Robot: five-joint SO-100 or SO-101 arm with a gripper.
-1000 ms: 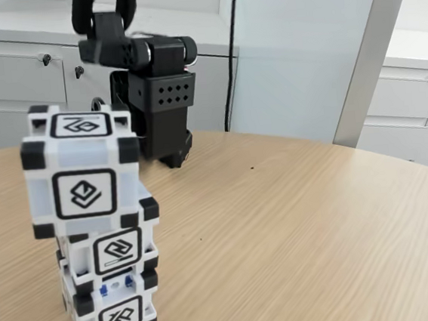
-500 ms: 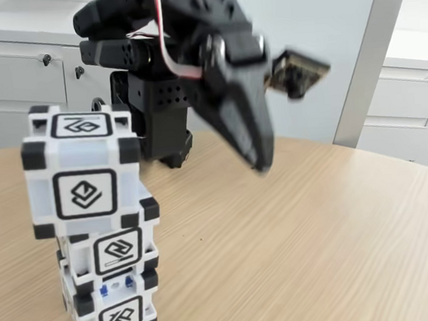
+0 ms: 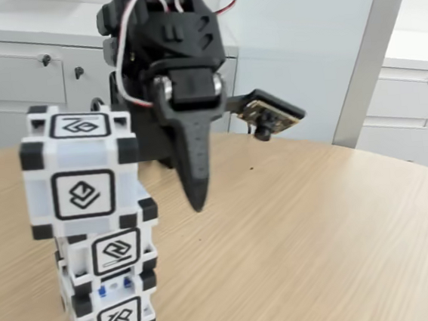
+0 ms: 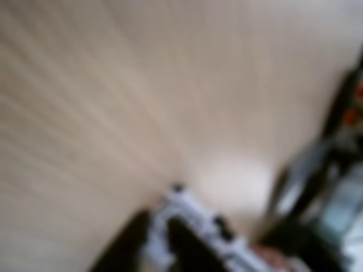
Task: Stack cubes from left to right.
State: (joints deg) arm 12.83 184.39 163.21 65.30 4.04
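Three white cubes with black corners stand stacked at the left of the fixed view. The top cube (image 3: 82, 169) sits shifted left and overhangs the middle cube (image 3: 117, 252). The bottom cube (image 3: 119, 317) shows small blue parts at its upper edge. My black gripper (image 3: 197, 201) hangs point-down just right of the stack, level with the top cube's lower edge and apart from it. Its fingers lie together with nothing between them. The wrist view is heavily blurred; a white and black shape (image 4: 198, 226) lies at its bottom edge.
The stack stands on a light wooden table (image 3: 320, 234) with open surface to the right. The wrist camera (image 3: 270, 115) juts out to the right of the gripper. Grey cabinets (image 3: 16, 73) and a pale wall panel stand behind the table.
The arm has swung down into view. The gripper moved left from its earlier slanted pose and now points down at a slant closer to the stack. The cubes have not moved.
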